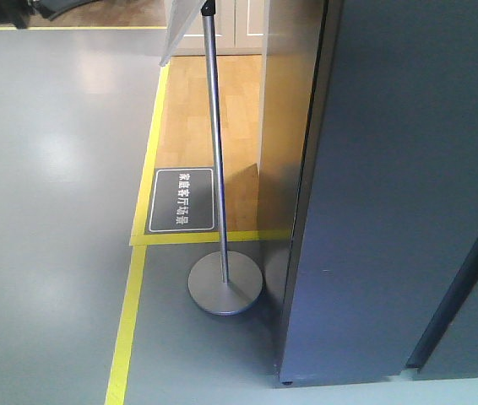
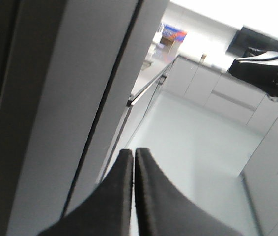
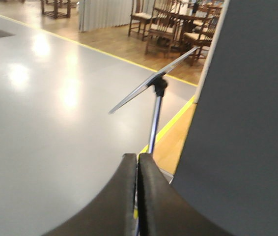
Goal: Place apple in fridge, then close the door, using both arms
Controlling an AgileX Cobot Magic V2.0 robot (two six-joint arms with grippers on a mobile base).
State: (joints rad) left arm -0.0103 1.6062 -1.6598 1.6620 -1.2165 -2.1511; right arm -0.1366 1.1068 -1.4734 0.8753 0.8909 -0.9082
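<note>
Filling the frame's right, the fridge (image 1: 391, 194) shows flat, matte dark grey panels. Left gripper (image 2: 133, 162) and right gripper (image 3: 137, 167) have smooth black fingers pressed together, empty.

fridge (image 1: 391, 194) fills the right | sign stand (image 1: 225, 283) just left of it | floor plaque (image 1: 181, 200) behind the stand's base

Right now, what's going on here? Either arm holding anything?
Neither arm holds anything. The left gripper and the right gripper are both shut and empty. The robot faces the dark grey fridge from outside; its white interior is not in view, and no apple shows in any view. A sign stand rises beside the fridge, over yellow floor tape.
</note>
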